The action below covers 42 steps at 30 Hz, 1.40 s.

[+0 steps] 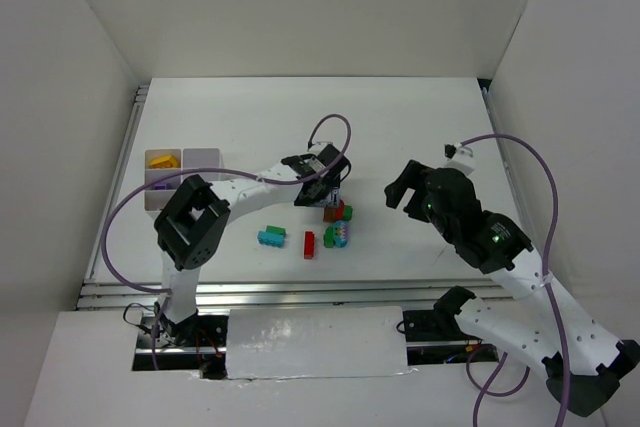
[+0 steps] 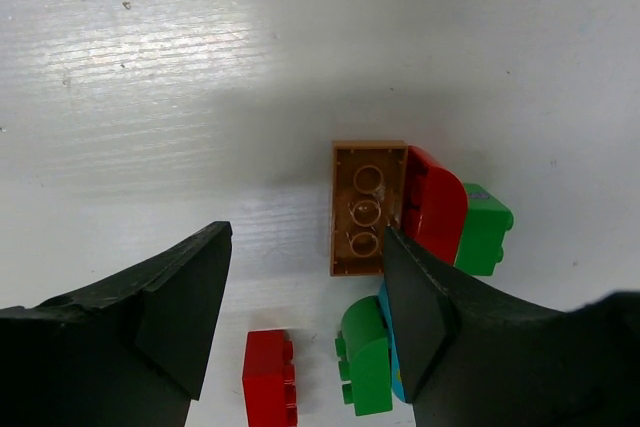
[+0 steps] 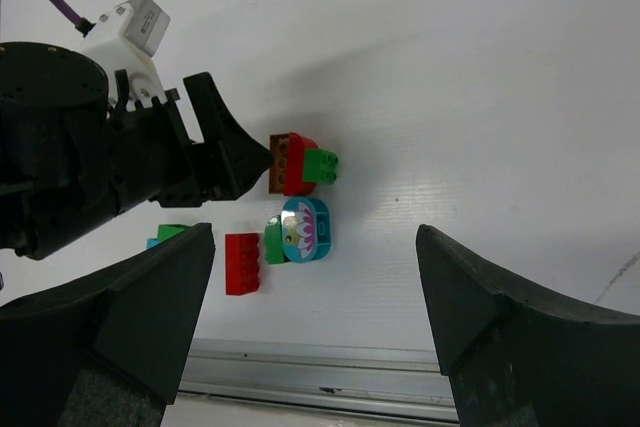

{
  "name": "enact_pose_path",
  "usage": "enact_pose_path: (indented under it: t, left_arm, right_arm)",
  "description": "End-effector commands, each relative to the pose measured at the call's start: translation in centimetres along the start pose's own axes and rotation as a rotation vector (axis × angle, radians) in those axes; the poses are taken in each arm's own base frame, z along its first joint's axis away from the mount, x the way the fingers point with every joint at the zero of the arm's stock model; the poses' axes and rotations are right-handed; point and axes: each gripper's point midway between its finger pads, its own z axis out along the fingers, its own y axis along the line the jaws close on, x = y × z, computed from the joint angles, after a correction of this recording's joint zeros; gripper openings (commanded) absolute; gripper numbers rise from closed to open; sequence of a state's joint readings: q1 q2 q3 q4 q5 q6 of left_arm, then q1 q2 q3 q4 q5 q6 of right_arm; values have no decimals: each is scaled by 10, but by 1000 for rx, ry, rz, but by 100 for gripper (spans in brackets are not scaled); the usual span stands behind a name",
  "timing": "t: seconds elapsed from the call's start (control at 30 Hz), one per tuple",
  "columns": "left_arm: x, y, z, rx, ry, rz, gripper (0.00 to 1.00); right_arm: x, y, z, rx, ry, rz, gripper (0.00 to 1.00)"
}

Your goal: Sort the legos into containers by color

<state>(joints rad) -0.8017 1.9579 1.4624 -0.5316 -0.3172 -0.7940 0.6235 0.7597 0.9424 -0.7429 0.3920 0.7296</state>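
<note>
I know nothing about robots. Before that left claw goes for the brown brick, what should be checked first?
1. Left gripper open: ok.
2. Brown brick sits cleanly between the fingers: not ok. In the wrist view the right finger overlaps the brick's right edge.
3. Brown brick free of its neighbours: not ok. The red brick touches it, and the green brick is right beside the red one.
4. Right gripper out of the way: ok. It is open and off to the side of the pile.
5. Free compartment in the tray: ok. The left arm hides part of the tray, and one compartment holds a yellow brick, but another looks empty.
</note>
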Motion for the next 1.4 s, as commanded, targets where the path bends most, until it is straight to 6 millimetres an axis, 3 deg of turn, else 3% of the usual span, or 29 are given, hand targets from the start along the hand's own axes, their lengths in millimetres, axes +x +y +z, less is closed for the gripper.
enact_pose_path:
  t: [0.0,0.37,0.6,1.13,1.27,1.37]
  left_arm:
    - [-5,0,0,0,-10,-22,74]
    - [7,-18,16,48,43,12,73]
    - [7,-28,11,86,42,16,74]
    - [20,-28,31,51,87,25,73]
    - [24,-24,36,29,93,27,66]
    - [21,-22,39,7,91,28,52]
  right_arm:
    - [-8,6,0,-25,-30,1,89]
    - [-10,6,-2,-33,-39,1,89]
    - [-9,6,-1,-32,-35,-4,89]
    - [-6,7,1,-41,-28,-17,89]
    - [-9,8,0,-44,-36,-16,89]
    - [-9,8,-1,-46,-38,-15,89]
